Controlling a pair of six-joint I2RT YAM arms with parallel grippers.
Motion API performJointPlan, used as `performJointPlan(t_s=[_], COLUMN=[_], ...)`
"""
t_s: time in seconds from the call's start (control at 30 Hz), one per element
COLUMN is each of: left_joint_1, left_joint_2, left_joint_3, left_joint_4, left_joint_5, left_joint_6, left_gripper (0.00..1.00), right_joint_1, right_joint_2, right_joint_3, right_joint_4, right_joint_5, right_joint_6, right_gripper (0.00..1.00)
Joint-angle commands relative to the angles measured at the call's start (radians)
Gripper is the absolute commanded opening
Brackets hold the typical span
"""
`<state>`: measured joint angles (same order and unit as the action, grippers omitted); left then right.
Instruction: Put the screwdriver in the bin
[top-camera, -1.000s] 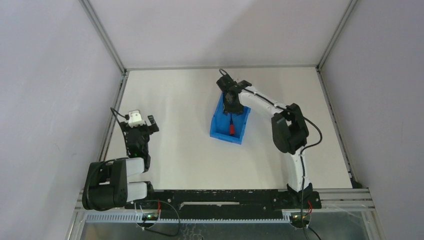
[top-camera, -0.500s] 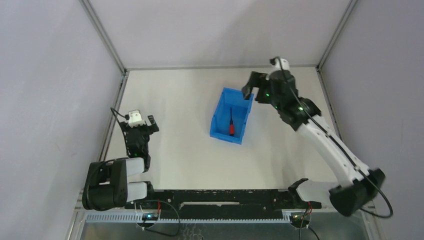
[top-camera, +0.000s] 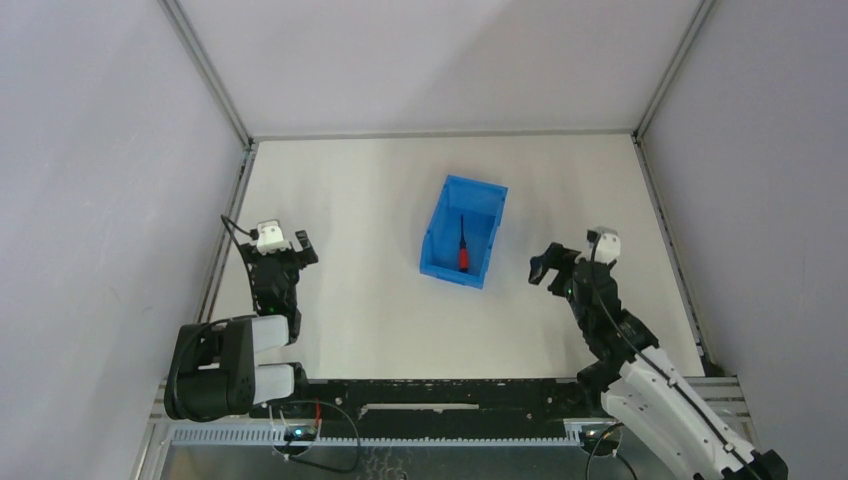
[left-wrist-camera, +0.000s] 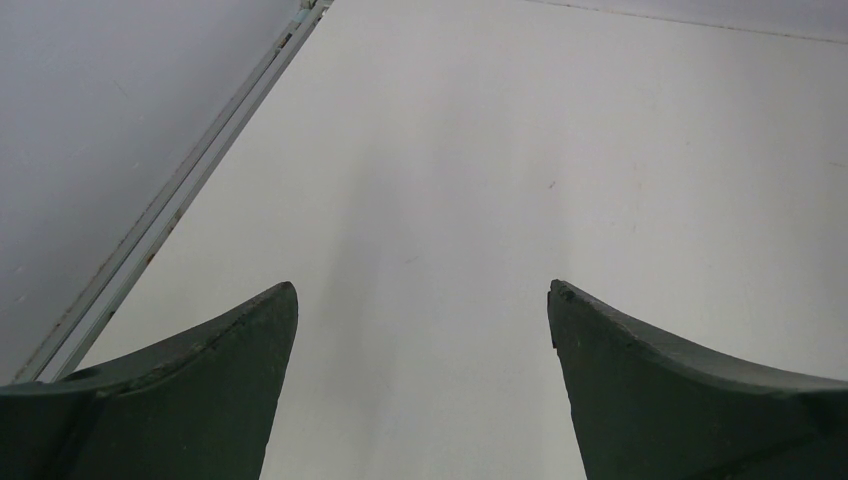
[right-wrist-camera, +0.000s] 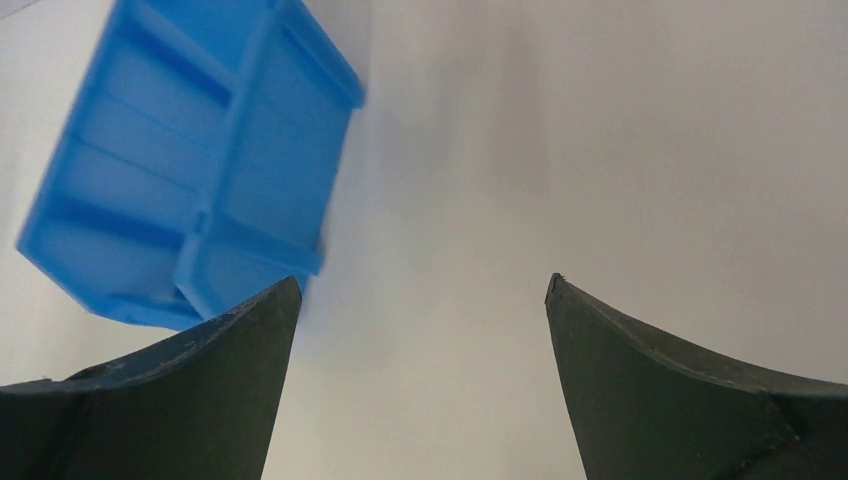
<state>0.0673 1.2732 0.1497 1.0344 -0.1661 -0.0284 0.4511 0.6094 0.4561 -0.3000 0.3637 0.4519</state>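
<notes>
The blue bin (top-camera: 485, 222) stands in the middle of the table. The screwdriver (top-camera: 462, 256), red handle and thin black shaft, lies inside it along its length. My right gripper (top-camera: 549, 264) is open and empty, low over the table to the right of the bin, apart from it. In the right wrist view the bin's outer wall (right-wrist-camera: 190, 160) shows at the upper left beyond my open right gripper (right-wrist-camera: 422, 290). My left gripper (top-camera: 287, 242) is open and empty near the table's left edge; its wrist view shows the open left gripper (left-wrist-camera: 422, 292) over bare table.
A metal rail (top-camera: 228, 225) runs along the table's left edge, and another rail (top-camera: 668, 235) along the right. Grey walls enclose the table on three sides. The arm bases sit on a black bar (top-camera: 440, 392) at the near edge.
My right arm has pulled back from over the bin's far end, swung out to the right and come down near its base. The screwdriver stays in the bin. The left arm has not moved.
</notes>
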Motion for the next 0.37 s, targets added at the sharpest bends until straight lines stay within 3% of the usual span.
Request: performJointPlan(t_s=[0.0, 0.33], left_joint_1=[-0.006, -0.005], left_joint_2=[-0.014, -0.014], left_joint_3=[0.041, 0.041], left_joint_4=[0.029, 0.029], left_joint_5=[-0.009, -0.009], left_joint_6=[0.002, 0.002], left_gripper=[1.00, 1.00], right_joint_1=[-0.005, -0.008], right_joint_2=[-0.135, -0.392], right_joint_3=[-0.153, -0.308], right_joint_4=[0.136, 0.068], right_joint_5=[0.036, 0.024], right_joint_6=[0.091, 0.145], right_gripper=[1.00, 1.00])
